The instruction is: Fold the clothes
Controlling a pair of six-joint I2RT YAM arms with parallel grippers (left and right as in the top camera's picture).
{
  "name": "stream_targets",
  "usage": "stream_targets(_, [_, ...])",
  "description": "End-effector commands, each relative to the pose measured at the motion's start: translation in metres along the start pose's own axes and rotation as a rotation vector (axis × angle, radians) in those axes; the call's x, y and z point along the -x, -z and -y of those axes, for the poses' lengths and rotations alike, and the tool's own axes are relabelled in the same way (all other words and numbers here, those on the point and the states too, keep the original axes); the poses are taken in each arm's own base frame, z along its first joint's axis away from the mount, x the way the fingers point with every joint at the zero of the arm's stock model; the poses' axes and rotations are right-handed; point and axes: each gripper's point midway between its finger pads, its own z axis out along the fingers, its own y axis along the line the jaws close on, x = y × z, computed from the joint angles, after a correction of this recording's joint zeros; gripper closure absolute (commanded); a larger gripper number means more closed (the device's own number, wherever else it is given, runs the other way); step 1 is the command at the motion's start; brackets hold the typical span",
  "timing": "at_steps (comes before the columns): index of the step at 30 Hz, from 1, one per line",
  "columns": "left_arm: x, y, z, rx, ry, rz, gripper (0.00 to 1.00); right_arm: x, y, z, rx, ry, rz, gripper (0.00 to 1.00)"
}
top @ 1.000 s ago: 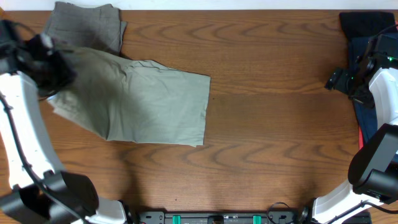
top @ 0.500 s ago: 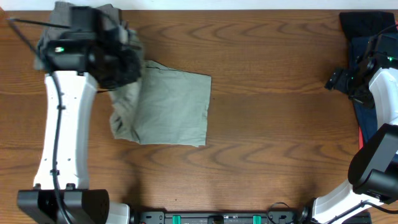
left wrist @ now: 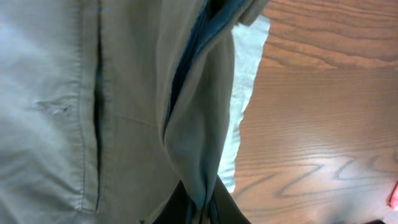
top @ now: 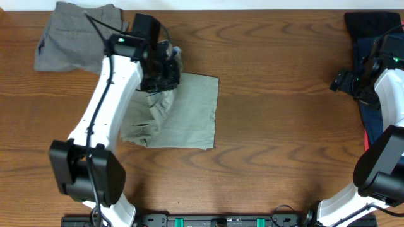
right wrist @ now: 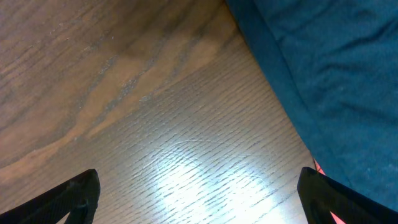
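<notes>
The pale khaki-green shorts (top: 189, 110) lie on the wooden worktop (top: 284, 132), left of centre. Their right half rests flat with a straight right edge. The left half is rumpled and drawn up towards the left pincer (top: 165, 69), which hangs over the garment's upper left corner.

From the left wrist, the left pincer (left wrist: 198, 208) is clenched on a thin fold of the shorts (left wrist: 124, 112), and the cloth rises from between its dark fingertips (only their tips show at the bottom edge). A stitched seam and a slit-like pocket opening run down the fabric. Bare worktop (left wrist: 323, 124) shows to the right.

The right pincer (top: 341, 81) hovers at the far right edge, well apart from the shorts, with its jaws released and spread wide. In its wrist view the right pincer (right wrist: 199, 199) holds nothing. One dark finger (right wrist: 74, 193) sits at each lower corner over the worktop (right wrist: 155, 124), just beside the navy garment (right wrist: 323, 74).

That navy garment (top: 372, 31) is piled in the upper right corner. Darker grey-brown shorts (top: 79, 34) lie in the upper left corner. The left arm hides whether they touch the khaki pair.
</notes>
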Motion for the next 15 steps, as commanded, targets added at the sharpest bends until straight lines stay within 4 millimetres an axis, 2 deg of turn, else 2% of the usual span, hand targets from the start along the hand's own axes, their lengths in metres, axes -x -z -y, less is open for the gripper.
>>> stream_targets(1, [-0.004, -0.016, 0.009, 0.003, 0.008, -0.03, 0.94, 0.005, 0.007, 0.003, -0.006, 0.004, 0.023, 0.01])
stream_targets(7, [-0.006, -0.048, 0.019, 0.01, -0.009, -0.075, 0.94, 0.005, 0.007, 0.003, -0.006, 0.004, 0.024, 0.01])
stream_targets(15, [0.0, -0.083, 0.017, 0.017, -0.01, -0.098, 0.94, 0.005, 0.007, 0.003, -0.006, 0.004, 0.023, 0.01])
